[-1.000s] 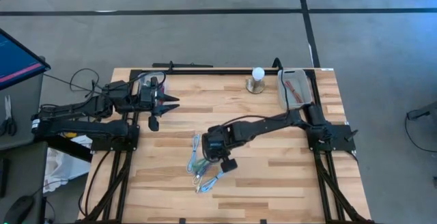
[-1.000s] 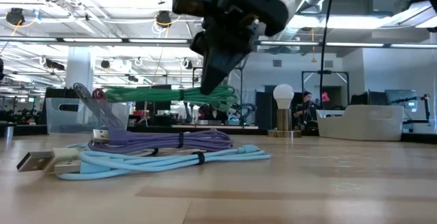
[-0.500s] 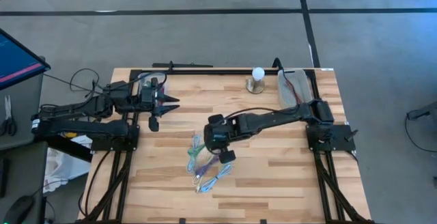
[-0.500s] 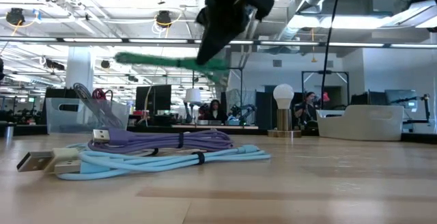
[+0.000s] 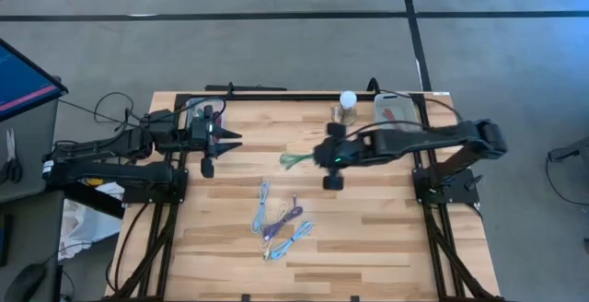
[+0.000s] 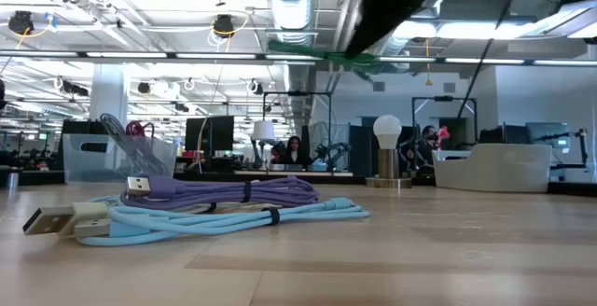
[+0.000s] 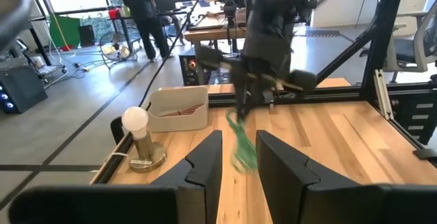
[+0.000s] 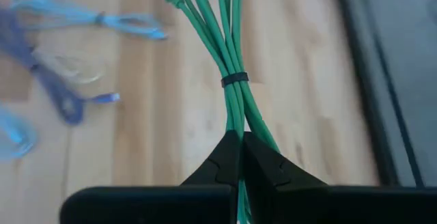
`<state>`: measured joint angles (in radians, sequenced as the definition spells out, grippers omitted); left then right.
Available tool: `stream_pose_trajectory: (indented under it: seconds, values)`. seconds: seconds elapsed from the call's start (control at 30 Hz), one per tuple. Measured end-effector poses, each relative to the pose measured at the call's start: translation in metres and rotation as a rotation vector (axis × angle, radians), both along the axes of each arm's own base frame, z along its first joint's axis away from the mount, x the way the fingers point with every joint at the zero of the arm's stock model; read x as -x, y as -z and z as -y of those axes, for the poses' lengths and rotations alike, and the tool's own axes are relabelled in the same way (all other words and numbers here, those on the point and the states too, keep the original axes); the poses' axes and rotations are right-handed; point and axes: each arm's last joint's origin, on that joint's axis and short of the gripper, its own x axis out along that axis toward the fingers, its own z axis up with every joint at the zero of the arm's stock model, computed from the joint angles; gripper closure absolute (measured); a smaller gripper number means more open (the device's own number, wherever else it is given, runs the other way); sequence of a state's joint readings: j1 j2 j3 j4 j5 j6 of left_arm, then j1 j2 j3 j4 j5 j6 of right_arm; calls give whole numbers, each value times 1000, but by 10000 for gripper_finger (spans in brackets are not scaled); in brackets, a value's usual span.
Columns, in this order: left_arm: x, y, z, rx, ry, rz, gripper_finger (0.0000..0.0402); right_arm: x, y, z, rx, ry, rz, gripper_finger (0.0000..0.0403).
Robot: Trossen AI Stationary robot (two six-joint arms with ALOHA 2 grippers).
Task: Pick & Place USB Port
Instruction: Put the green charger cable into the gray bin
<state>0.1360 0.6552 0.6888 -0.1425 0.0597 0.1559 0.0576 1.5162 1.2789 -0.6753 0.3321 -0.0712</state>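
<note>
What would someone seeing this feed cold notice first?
The green cable bundle, pinched in the right gripper and carried in the air above mid-table toward the grey bin at the far right corner. Next, the purple cable and light blue cable lying coiled on the wood near the front. The left gripper waits at the far left.

Low view cuts off the right claw (image 6: 359,49) above the blurred green cable (image 6: 317,54).

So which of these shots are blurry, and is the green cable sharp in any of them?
Left wrist view: the green cable and right hand smear with motion. Low view: the cable is a faint streak, while the purple cable on the table looks crisp. Right wrist view: the green cable is sharp; the cables behind it are soft.
</note>
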Motion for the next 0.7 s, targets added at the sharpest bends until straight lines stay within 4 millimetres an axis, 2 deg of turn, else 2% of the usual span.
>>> stream_pose_trajectory:
  seconds: [0.17, 0.3, 0.5, 0.7]
  values:
    - [0, 0, 0, -2, 0, 0, 312, 42, -12, 20, 34, 157, 79, 403]
    - [0, 0, 0, -3, 0, 0, 312, 71, -13, 38, 30, 278, 84, 403]
    - [0, 0, 0, -4, 0, 0, 312, 110, -2, 60, 51, 478, 64, 403]
    - [0, 0, 0, -4, 0, 0, 312, 138, 12, 75, 35, 619, 77, 403]
